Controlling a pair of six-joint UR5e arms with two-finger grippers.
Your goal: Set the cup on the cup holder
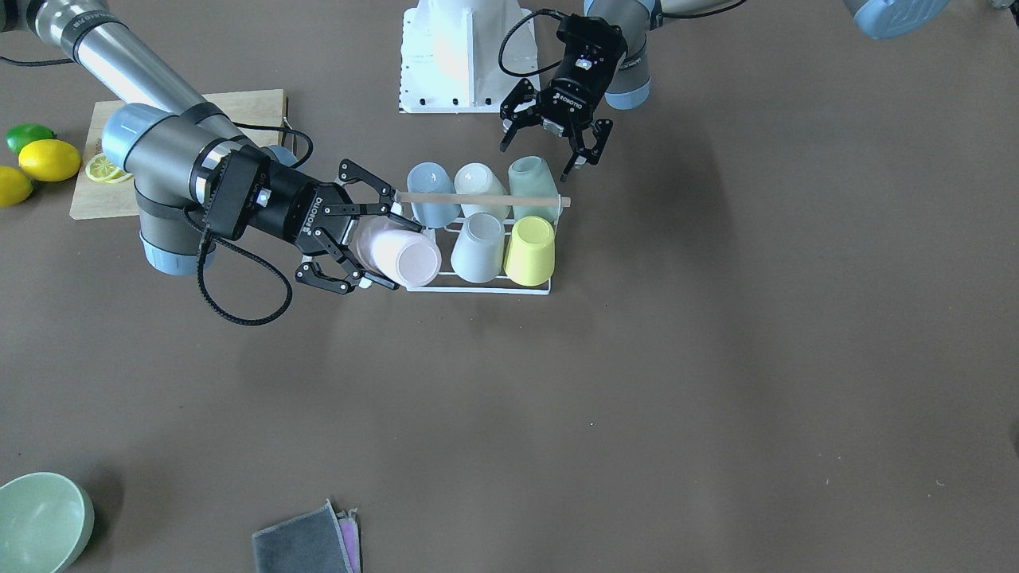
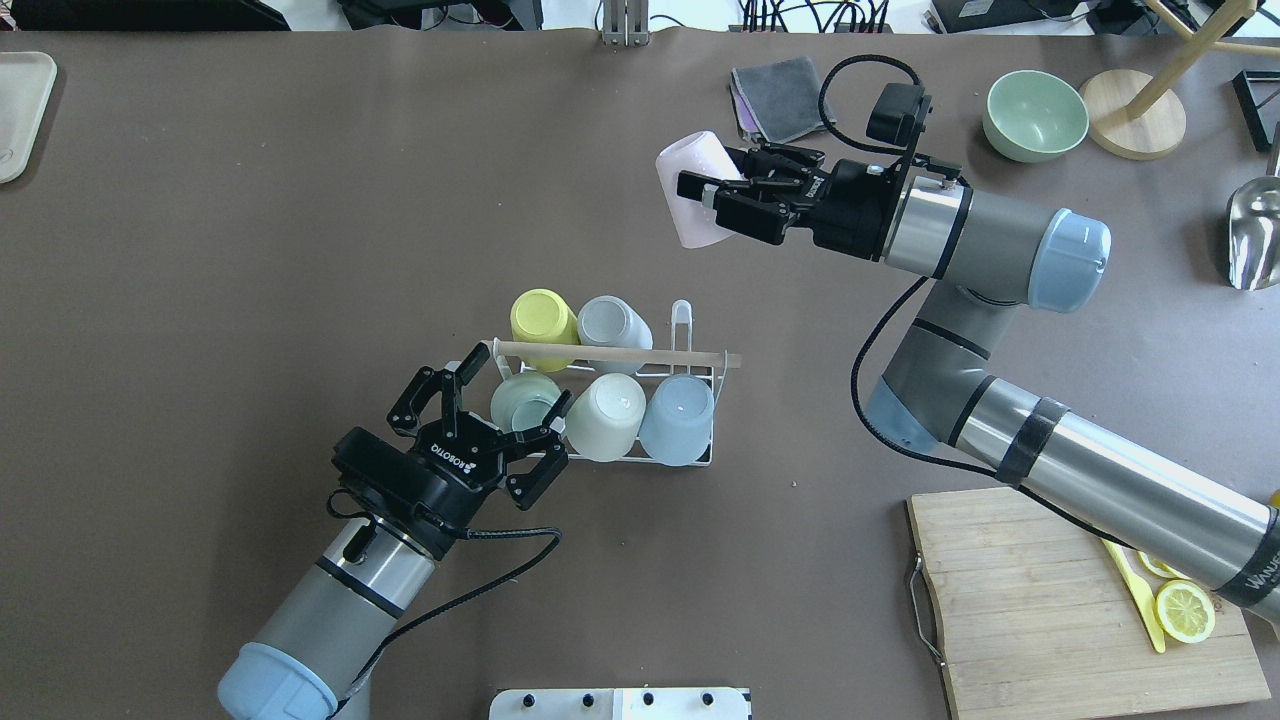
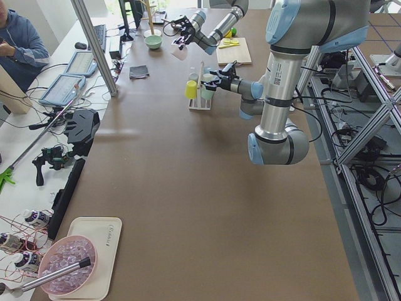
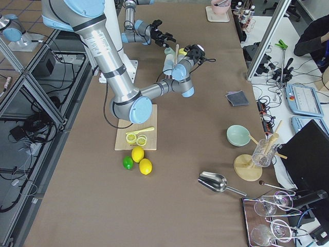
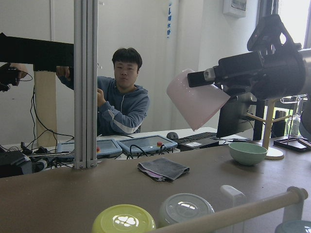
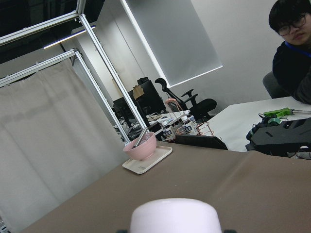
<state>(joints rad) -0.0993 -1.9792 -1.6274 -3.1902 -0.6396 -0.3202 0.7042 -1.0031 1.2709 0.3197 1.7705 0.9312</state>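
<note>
The cup holder [image 2: 615, 355] is a white wire rack with a wooden rod across its top, at mid-table; it also shows in the front view [image 1: 482, 199]. It holds several upturned cups: yellow, grey, green, cream and blue. One upright prong [image 2: 681, 320] at its far right corner is bare. My right gripper [image 2: 705, 195] is shut on a pink cup [image 2: 690, 190] and holds it tilted, well above the table. In the front view the pink cup [image 1: 402, 255] overlaps the rack's corner. My left gripper [image 2: 520, 385] is open and empty, next to the green cup [image 2: 522, 400].
A wooden cutting board [image 2: 1080, 600] with a lemon slice lies near right. A green bowl [image 2: 1035, 115], a grey cloth [image 2: 785, 95], a wooden stand [image 2: 1135, 125] and a metal scoop [image 2: 1255, 235] lie far right. Lemons and a lime [image 1: 48, 159] lie beside the board.
</note>
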